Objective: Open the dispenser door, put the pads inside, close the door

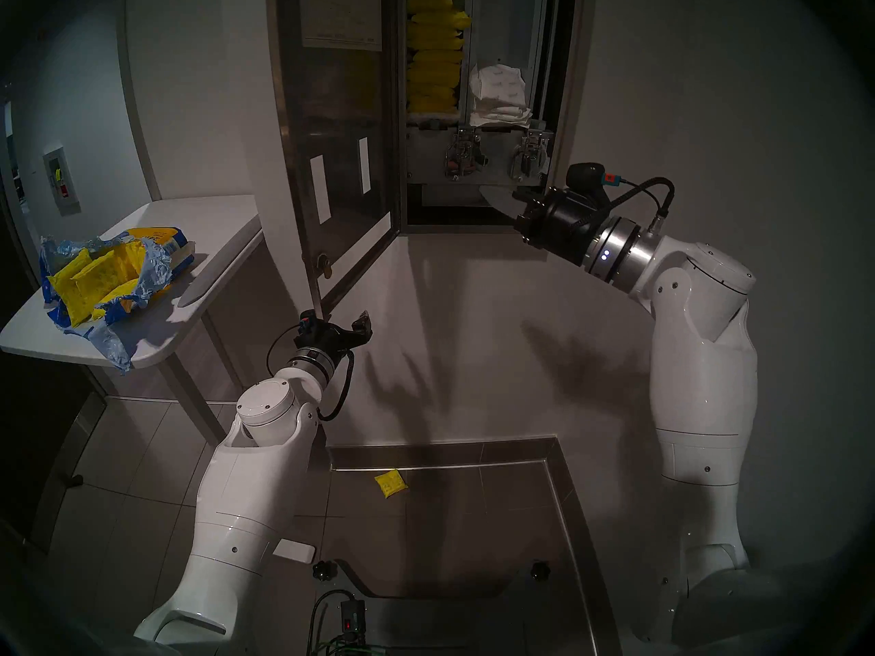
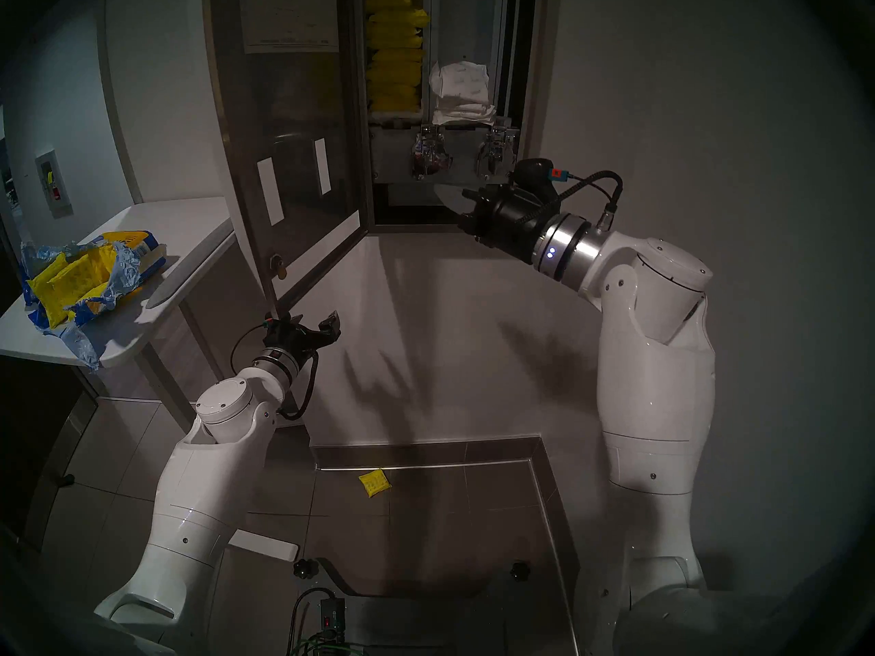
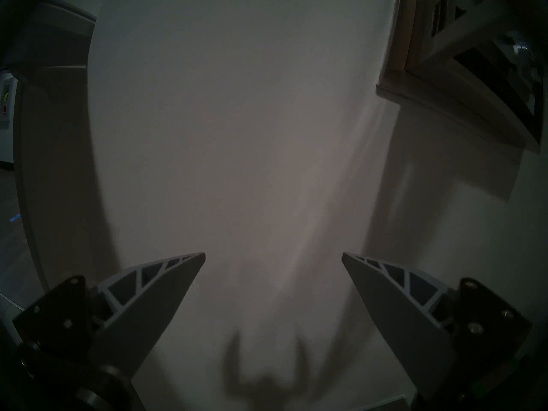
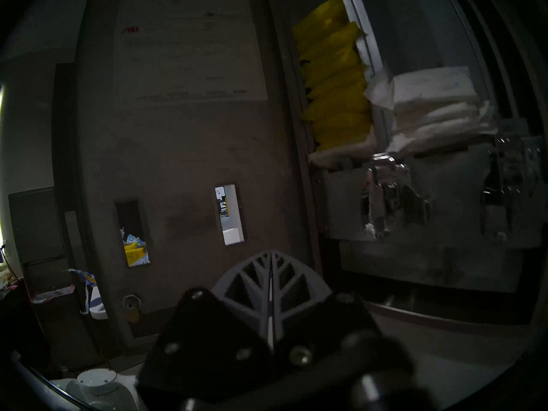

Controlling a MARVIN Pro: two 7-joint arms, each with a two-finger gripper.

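The dispenser door (image 1: 341, 134) (image 2: 293, 134) stands swung open to the left, its inner face and white instruction sheet (image 1: 341, 16) showing; the right wrist view (image 4: 189, 164) shows it too. Several yellow pads (image 1: 433, 54) (image 4: 335, 84) are stacked in the cabinet's left column. More yellow pads (image 1: 94, 281) lie in the torn bag. One yellow pad (image 1: 390, 483) (image 2: 375, 483) lies on the floor. My left gripper (image 1: 342, 318) (image 3: 272, 254) is open and empty just below the door's lower corner. My right gripper (image 1: 495, 197) (image 4: 271, 253) is shut and empty at the cabinet's lower right.
White wrapped pads (image 1: 497, 96) sit in a short stack at the bottom of the cabinet's right column, with two chrome latches (image 1: 461, 155) below. The torn blue-and-yellow bag (image 1: 142, 271) lies on a white table (image 1: 213, 243) at left. A raised steel ledge (image 1: 473, 451) borders the floor beneath.
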